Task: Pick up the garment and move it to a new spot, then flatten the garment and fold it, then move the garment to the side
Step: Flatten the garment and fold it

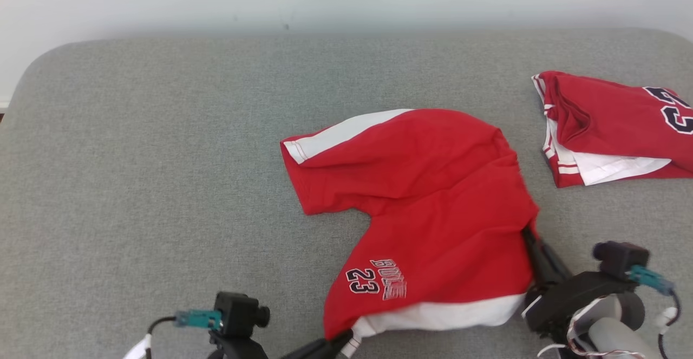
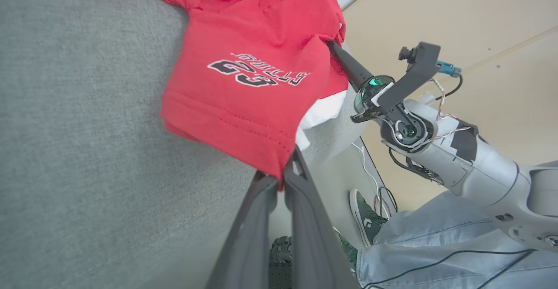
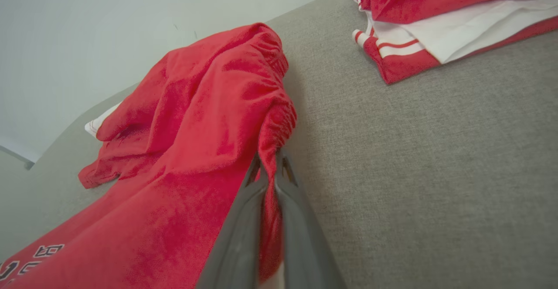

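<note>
The garment (image 1: 433, 196) is a pair of red shorts with a white side stripe and a "23" print, lying part-lifted on the grey padded table (image 1: 162, 158). My left gripper (image 1: 346, 340) is at the bottom edge of the head view, shut on the hem of the near leg. In the left wrist view the garment (image 2: 253, 84) hangs from my left gripper (image 2: 281, 178). My right gripper (image 1: 528, 234) is shut on the gathered waistband at the garment's right side. From the right wrist the garment (image 3: 196, 149) is pinched in my right gripper (image 3: 268, 158).
A second red and white garment (image 1: 612, 126) lies folded at the table's right edge. Bare grey surface spreads to the left and the back, where a pale wall rises. A person's jeans leg (image 2: 436, 245) and green sneaker (image 2: 366, 215) show beyond the table's near edge.
</note>
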You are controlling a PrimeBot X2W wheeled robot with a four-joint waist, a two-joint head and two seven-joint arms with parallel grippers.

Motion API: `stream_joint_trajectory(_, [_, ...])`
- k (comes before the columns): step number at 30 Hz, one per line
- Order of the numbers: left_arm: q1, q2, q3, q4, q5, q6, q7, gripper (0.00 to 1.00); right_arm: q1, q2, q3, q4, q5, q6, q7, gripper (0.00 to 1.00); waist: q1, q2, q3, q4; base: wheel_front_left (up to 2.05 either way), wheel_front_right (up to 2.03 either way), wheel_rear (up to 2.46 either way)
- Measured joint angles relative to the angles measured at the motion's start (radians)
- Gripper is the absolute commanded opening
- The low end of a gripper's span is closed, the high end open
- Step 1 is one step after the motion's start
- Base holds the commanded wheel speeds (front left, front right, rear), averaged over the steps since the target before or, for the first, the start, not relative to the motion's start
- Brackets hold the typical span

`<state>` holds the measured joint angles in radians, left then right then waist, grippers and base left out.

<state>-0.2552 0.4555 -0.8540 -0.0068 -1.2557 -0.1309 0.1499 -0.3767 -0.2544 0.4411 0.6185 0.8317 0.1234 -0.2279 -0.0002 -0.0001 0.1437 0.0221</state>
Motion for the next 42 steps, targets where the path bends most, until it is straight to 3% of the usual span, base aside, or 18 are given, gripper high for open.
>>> stream_joint_trajectory(5, [0.015,-0.028,-0.03,0.007,0.001,0.0,0.008,0.0,-0.005,-0.002,0.058,0.025,-0.077,-0.003,0.026,0.0,0.0,0.0,-0.002,-0.01,0.0,0.0,0.0])
stream_joint_trajectory(6, [0.015,-0.031,-0.028,0.007,0.003,0.0,0.005,0.0,-0.007,-0.001,0.066,0.025,-0.086,-0.007,0.03,0.05,0.0001,0.0,0.0,-0.011,0.0,0.0,0.0])
stream_joint_trajectory(7, [0.015,-0.034,-0.025,0.006,0.003,0.0,-0.003,0.0,-0.013,0.001,0.077,0.025,-0.096,-0.011,0.033,0.42,0.0,0.0,0.003,-0.012,0.0,0.0,0.0])
stream_joint_trajectory(8, [0.012,-0.038,-0.019,0.007,0.003,0.0,-0.004,0.0,-0.023,0.004,0.088,0.026,-0.11,-0.019,0.033,0.88,0.0001,0.0,0.005,-0.013,0.0,0.0,0.0])
stream_joint_trajectory(9, [0.01,-0.042,-0.014,0.007,0.003,0.0,-0.012,0.0,-0.032,0.007,0.094,0.025,-0.121,-0.019,0.034,1.0,0.0001,0.0,0.007,-0.014,0.0,0.0,0.0])
stream_joint_trajectory(15, [0.008,-0.032,0.034,0.006,0.002,0.0,-0.058,0.0,-0.039,0.02,0.069,-0.001,-0.1,-0.022,0.03,1.0,0.0001,0.0,0.011,-0.015,0.0,0.0,0.0])
stream_joint_trajectory(22, [0.019,0.003,0.087,0.007,-0.002,0.0,-0.11,0.0,0.034,-0.023,0.038,-0.037,-0.057,-0.016,0.023,1.0,0.0001,0.0001,0.007,-0.016,0.0,0.0,0.0])
stream_joint_trajectory(25, [0.029,0.015,0.108,0.007,-0.002,0.0,-0.131,0.0,0.076,-0.046,0.088,-0.091,-0.038,0.0,0.034,1.0,0.0001,0.0001,0.005,-0.015,0.0,0.0,0.0])
stream_joint_trajectory(30, [0.039,0.017,0.13,0.008,-0.002,0.009,-0.161,0.0,0.103,-0.088,0.134,-0.161,-0.013,0.0,0.043,1.0,0.0001,0.0,0.005,-0.011,0.0,0.0,0.0])
stream_joint_trajectory(42, [0.038,0.016,0.131,0.008,-0.002,0.009,-0.17,0.0,0.082,-0.102,0.179,-0.154,0.057,0.0,0.096,1.0,0.0003,0.0001,0.017,0.002,0.0,0.0,0.0])
